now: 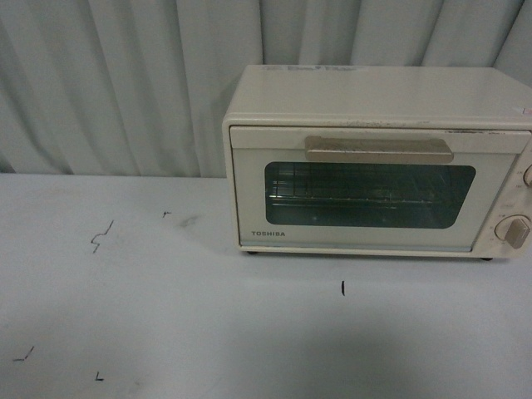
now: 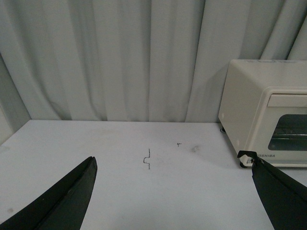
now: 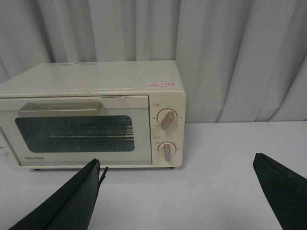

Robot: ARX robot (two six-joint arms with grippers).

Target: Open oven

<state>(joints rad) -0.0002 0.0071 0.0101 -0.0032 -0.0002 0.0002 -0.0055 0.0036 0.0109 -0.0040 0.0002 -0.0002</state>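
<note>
**Oven** (image 1: 374,158): cream-white box, stood on the white bench (image 1: 166,324), right of ctr in the front view. Its right end was cut by the frame edge and its back was near the pleated pale curtain (image 1: 125,83).

**Door** (image 1: 249,199): shut, flush w/ the casing. A beige bar handle (image 1: 378,150) ran across its top, above the dark glass window (image 1: 370,195). A wire rack (image 1: 332,184) showed through the glass.

**Lettering:** "TOSHIBA" (image 1: 268,234) was printed in dark caps at the door's lower left corner.

**Controls:** two round knobs (image 3: 167,120), one above the other, sat right of the door. The print around them was too fine to read.

**Sticker:** a red-and-white sticker (image 3: 162,85) lay at the top's front right corner, text illegible.

**Bench marks:** short black pen marks (image 1: 101,237) dotted the bench left of & in front of the oven.

**Left hand** (image 2: 173,165): released, black fingers (image 2: 72,196) spread wide, nothing held, apart from the oven.

**Right hand** (image 3: 177,163): likewise released & empty, facing the oven's front w/o touching it.
</note>
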